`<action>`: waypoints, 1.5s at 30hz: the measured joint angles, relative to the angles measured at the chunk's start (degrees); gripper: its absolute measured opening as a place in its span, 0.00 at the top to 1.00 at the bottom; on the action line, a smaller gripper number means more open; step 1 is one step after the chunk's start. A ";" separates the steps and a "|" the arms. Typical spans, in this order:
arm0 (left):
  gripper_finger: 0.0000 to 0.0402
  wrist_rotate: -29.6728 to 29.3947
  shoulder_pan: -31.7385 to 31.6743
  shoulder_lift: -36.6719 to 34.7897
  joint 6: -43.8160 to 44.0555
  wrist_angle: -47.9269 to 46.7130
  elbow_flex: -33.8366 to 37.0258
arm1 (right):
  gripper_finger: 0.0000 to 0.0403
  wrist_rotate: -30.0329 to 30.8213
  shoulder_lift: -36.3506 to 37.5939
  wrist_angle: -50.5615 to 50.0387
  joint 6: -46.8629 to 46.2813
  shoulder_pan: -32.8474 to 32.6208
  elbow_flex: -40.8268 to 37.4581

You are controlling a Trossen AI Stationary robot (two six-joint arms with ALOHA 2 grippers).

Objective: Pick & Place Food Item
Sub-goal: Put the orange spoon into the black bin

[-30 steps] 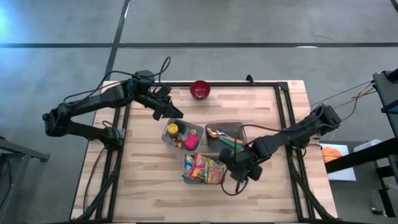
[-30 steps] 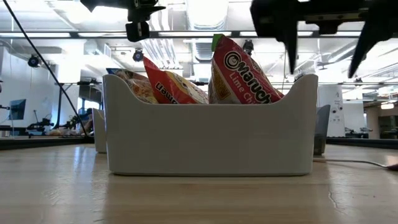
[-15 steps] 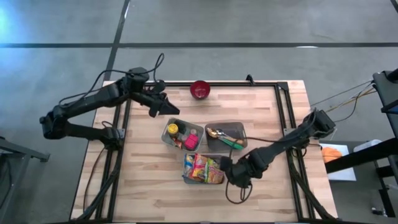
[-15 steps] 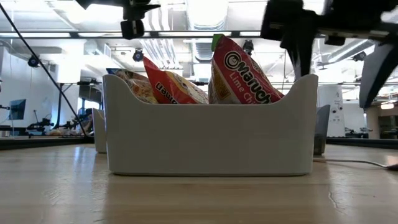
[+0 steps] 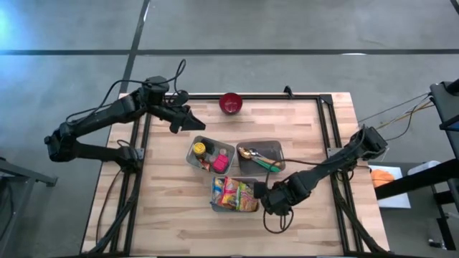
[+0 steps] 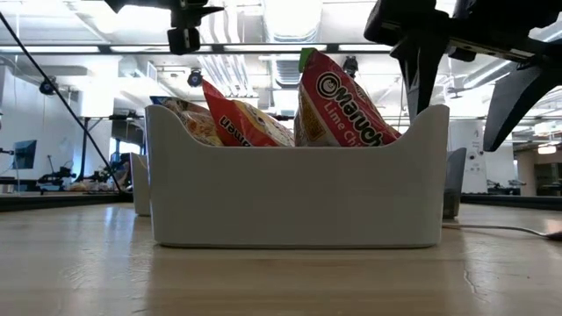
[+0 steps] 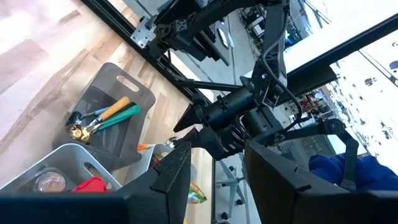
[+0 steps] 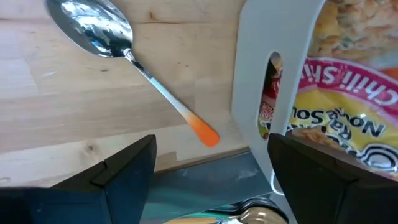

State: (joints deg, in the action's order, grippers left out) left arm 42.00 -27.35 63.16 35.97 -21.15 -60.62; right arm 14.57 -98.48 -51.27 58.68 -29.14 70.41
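1. Wooden table (image 5: 301,136) fills the centre of the high view; three bins clustered mid-frame, red bowl (image 5: 231,103) at upper centre edge.
2. White bin of ramen packets (image 5: 235,194) sits lower centre in the high view, just left of the right gripper (image 5: 277,201). In the low view the bin (image 6: 297,184) fills the middle, with a Maruchan packet (image 6: 338,101) sticking up above the rim.
3. Grey utensil bin (image 5: 261,156) just above it; second bin with jars and a pink item (image 5: 210,155) to its left.
4. Right gripper: fingers spread wide, holding nothing, low beside the ramen bin's right end wall. Right wrist view shows the bin handle wall (image 8: 273,68) between the fingers.
5. Left gripper (image 5: 192,123) hovers upper left of the bins, part-open, nothing between the fingers in the left wrist view; idle.
6. Orange-handled spoon (image 8: 130,59) lies loose on the table, upper left in the right wrist view, close to the bin wall.
7. Risk: fingers straddle the bin wall, so closing likely grabs the bin, not a packet, and drags or tips it.
8. Risk: a sweep toward the packets could knock the spoon or shove the bin into the utensil bin.
9. Risk: slick, upright packets may slip or crumple in a pinch.
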 joint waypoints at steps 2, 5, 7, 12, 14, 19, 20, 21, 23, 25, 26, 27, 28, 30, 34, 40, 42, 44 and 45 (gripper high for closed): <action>0.62 0.00 0.00 0.02 0.00 0.02 0.00 | 0.24 0.01 0.00 0.01 0.95 -0.01 0.00; 0.62 -0.02 0.00 0.02 0.02 -0.06 0.44 | 0.24 0.02 0.00 0.02 0.86 -0.01 0.00; 0.62 -0.01 0.00 0.02 0.02 0.11 0.94 | 0.24 0.02 0.00 0.12 0.07 0.01 0.02; 0.62 0.00 0.00 0.04 0.02 -0.39 1.70 | 0.24 0.02 0.02 1.33 0.03 0.04 0.11; 0.62 -0.02 0.00 0.04 0.02 -0.82 2.15 | 0.24 0.02 0.02 1.47 0.03 0.04 0.13; 0.62 -0.02 0.00 0.03 0.07 -1.91 2.91 | 0.24 1.91 0.13 10.23 -0.54 0.06 0.38; 0.62 -0.03 0.00 0.06 0.10 -2.38 2.95 | 0.24 1.97 0.21 10.09 -2.41 0.04 0.48; 0.62 -0.02 0.00 0.06 0.20 -2.61 2.95 | 0.24 2.15 0.24 9.66 -3.75 0.04 0.50; 0.62 0.00 0.04 0.02 0.20 -2.75 2.95 | 0.24 1.30 0.24 6.93 -4.47 0.04 0.46; 0.62 -0.02 0.04 0.04 0.20 -2.98 2.95 | 0.24 -1.14 0.25 5.11 -4.18 0.04 0.42; 0.62 -0.02 0.04 0.06 0.20 -2.96 2.95 | 0.24 -2.45 0.26 4.39 -3.72 0.04 0.42; 0.62 -0.01 0.04 0.04 0.20 -2.94 2.95 | 0.24 -4.01 0.26 3.56 -2.98 0.04 0.42; 0.62 -0.01 0.04 0.04 0.20 -2.92 2.95 | 0.24 -5.86 0.26 3.13 -2.42 0.04 0.42; 0.62 -0.02 0.04 0.04 0.20 -2.95 2.95 | 0.24 -10.49 0.23 2.35 -1.76 0.04 0.31; 0.62 -0.02 0.04 0.04 0.17 -2.93 2.95 | 0.24 -13.66 0.07 0.93 1.29 -0.01 -0.60; 0.62 -0.02 0.04 0.04 0.17 -2.93 2.95 | 0.24 -13.54 -0.08 -2.02 4.92 0.31 -0.97; 0.62 -0.02 0.04 0.04 0.17 -2.93 2.95 | 0.24 -13.57 -0.75 -2.02 6.23 0.80 -1.36; 0.62 -0.02 0.04 0.04 0.15 -2.93 2.95 | 0.24 -13.55 -1.78 -2.21 7.94 1.29 -2.04; 0.62 -0.02 0.04 0.04 0.15 -2.93 2.95 | 0.24 -13.48 -2.51 -2.24 8.89 1.49 -2.19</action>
State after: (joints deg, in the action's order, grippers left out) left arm 41.98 -27.31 63.20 36.12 -24.08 -57.67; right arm 1.09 -100.99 -53.51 67.58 -27.65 68.23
